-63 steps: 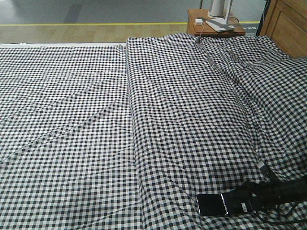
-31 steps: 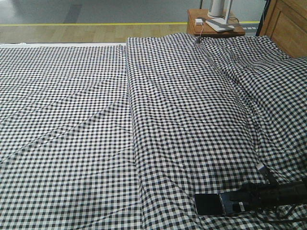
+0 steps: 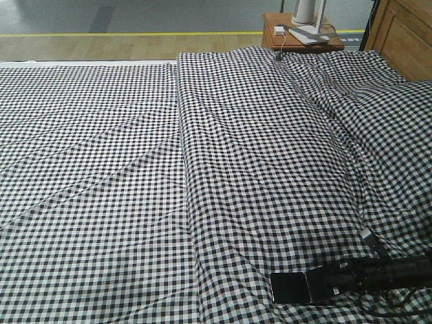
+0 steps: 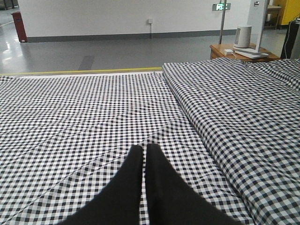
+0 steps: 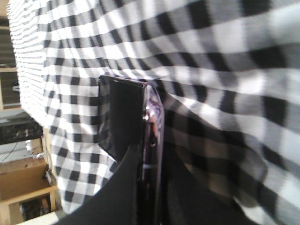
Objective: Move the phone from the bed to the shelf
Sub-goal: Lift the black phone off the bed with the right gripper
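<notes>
The phone (image 3: 290,288), a glossy black slab, lies low on the gingham bed (image 3: 101,169) near the front right. My right gripper (image 3: 329,283) reaches in from the right and is shut on its right end. In the right wrist view the phone (image 5: 123,117) shows edge-on, its pinkish edge pinched between the two black fingers (image 5: 119,192), with checked cloth (image 5: 211,47) close behind. My left gripper (image 4: 144,149) hovers over the bed (image 4: 70,108), shut on nothing. Pale wood boards (image 5: 21,187) show blurred at the left edge; whether they are the shelf I cannot tell.
A long raised fold (image 3: 185,135) of cloth runs down the bed's middle. A small brown nightstand (image 3: 304,39) with white items stands beyond the far edge. A wooden headboard (image 3: 405,34) rises at the far right. Grey floor with a yellow line (image 3: 101,34) lies behind.
The phone and my right gripper have slid a little to the left across the cloth. The left gripper's earlier position is not shown.
</notes>
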Controlling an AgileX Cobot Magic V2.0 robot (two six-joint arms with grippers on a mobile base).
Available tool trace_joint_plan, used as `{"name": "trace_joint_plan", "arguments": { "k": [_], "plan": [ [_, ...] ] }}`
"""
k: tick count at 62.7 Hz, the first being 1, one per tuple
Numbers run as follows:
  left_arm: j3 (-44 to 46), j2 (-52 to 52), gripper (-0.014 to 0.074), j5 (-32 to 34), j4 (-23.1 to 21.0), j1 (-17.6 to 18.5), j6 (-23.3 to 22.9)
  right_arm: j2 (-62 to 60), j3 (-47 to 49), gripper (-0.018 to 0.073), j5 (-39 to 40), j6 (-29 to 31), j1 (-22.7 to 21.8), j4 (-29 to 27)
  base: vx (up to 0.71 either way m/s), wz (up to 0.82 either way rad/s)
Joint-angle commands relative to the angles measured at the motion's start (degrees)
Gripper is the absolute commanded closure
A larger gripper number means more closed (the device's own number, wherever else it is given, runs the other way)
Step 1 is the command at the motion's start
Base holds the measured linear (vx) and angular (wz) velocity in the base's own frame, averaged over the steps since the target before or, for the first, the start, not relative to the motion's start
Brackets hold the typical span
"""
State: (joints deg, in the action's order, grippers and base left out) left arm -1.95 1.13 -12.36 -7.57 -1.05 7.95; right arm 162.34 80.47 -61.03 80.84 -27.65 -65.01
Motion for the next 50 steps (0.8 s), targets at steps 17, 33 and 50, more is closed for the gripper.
{"name": "trace_joint_plan", "arguments": {
  "k": [17,33,50],
  "plan": [
    [0.0,0.4,0.0596,4.4,-0.3,0.1,-0.2,-8.0,0.3,0.0565,-11.6,1.3,-0.2,-0.9,0.0,0.0],
    [0.0,0.4,0.0596,4.4,-0.3,0.1,-0.2,-14.9,0.3,0.0564,-13.0,-2.8,-0.1,-0.2,0.0,0.0],
    [0.0,0.4,0.0596,4.4,-0.3,0.1,-0.2,-25.4,0.1,0.0564,-13.0,-8.9,-0.1,1.0,0.0,0.0]
  ]
}}
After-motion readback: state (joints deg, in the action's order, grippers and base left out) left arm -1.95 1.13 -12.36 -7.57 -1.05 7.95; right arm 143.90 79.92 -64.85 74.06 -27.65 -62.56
